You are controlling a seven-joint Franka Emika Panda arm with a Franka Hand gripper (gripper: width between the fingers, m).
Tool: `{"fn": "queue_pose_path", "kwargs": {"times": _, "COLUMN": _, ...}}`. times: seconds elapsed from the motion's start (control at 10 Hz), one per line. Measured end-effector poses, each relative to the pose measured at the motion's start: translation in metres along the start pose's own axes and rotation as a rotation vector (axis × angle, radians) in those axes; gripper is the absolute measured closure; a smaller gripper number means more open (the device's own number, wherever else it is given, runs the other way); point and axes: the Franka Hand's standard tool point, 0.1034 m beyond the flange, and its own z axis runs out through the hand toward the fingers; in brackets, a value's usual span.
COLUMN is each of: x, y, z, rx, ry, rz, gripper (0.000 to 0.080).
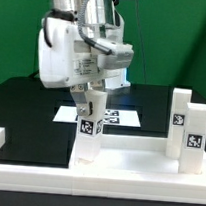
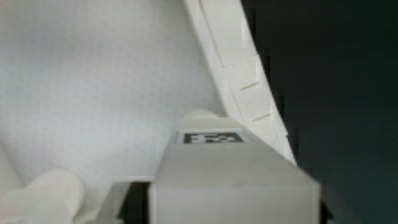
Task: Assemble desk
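The gripper [image 1: 92,93] is reaching down from the arm's white wrist housing at about twelve o'clock in the exterior view, and its fingers are standing partly apart, closing on the upper end of a white block leg [image 1: 87,125] that carries a black-and-white tag. That leg is standing upright, its foot meeting the desk top [image 1: 127,155], the wide white tray with a raised rim that is lying across the six o'clock part of the scene. At about three o'clock two more legs [image 1: 186,128] are standing upright on the tray, just beside each other, each showing a tag. Behind the held leg, toward the centre, the marker board [image 1: 118,117] is lying flat on the black table [image 1: 21,100]. In the wrist view the held leg [image 2: 222,165] is filling the foreground with its tag facing the camera, and the tray's rim [image 2: 228,60] is running diagonally beside the dark table.
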Motion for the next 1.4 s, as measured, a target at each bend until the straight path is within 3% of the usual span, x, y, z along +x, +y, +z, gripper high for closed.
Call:
{"fn": "queue_pose_path", "kwargs": {"times": 0.1, "x": -0.0001, "y": 0.0001, "z": 0.0001, "rx": 0.0, "ry": 0.0, "rz": -0.021, "gripper": 0.0508}}
{"fn": "queue_pose_path", "kwargs": {"times": 0.2, "x": 0.0003, "y": 0.0004, "z": 0.0007, "rx": -0.001, "ry": 0.001, "rz": -0.046, "gripper": 0.0441}}
{"fn": "queue_pose_path", "kwargs": {"times": 0.3, "x": 0.0004, "y": 0.0005, "z": 0.0009, "rx": -0.002, "ry": 0.002, "rz": -0.054, "gripper": 0.0304}}
{"fn": "queue_pose_path", "kwargs": {"times": 0.4, "x": 0.0003, "y": 0.0022, "z": -0.001, "rx": -0.039, "ry": 0.012, "rz": -0.309, "gripper": 0.0304}}
{"fn": "queue_pose_path", "kwargs": {"times": 0.5, "x": -0.0032, "y": 0.0042, "z": -0.0012, "rx": -0.055, "ry": 0.007, "rz": -0.517, "gripper": 0.0184}}
{"fn": "queue_pose_path", "kwargs": {"times": 0.6, "x": -0.0042, "y": 0.0089, "z": 0.0008, "rx": -0.048, "ry": 0.012, "rz": -0.534, "gripper": 0.016}}
{"fn": "queue_pose_path", "kwargs": {"times": 0.9, "x": -0.0012, "y": 0.0088, "z": 0.0005, "rx": -0.059, "ry": 0.013, "rz": -0.803, "gripper": 0.0152}}
{"fn": "queue_pose_path", "kwargs": {"times": 1.1, "x": 0.0009, "y": 0.0017, "z": -0.0066, "rx": -0.108, "ry": -0.005, "rz": -1.264, "gripper": 0.0151}}
{"fn": "queue_pose_path", "kwargs": {"times": 1.4, "x": 0.0023, "y": 0.0038, "z": -0.0047, "rx": -0.115, "ry": -0.011, "rz": -1.248, "gripper": 0.018}}
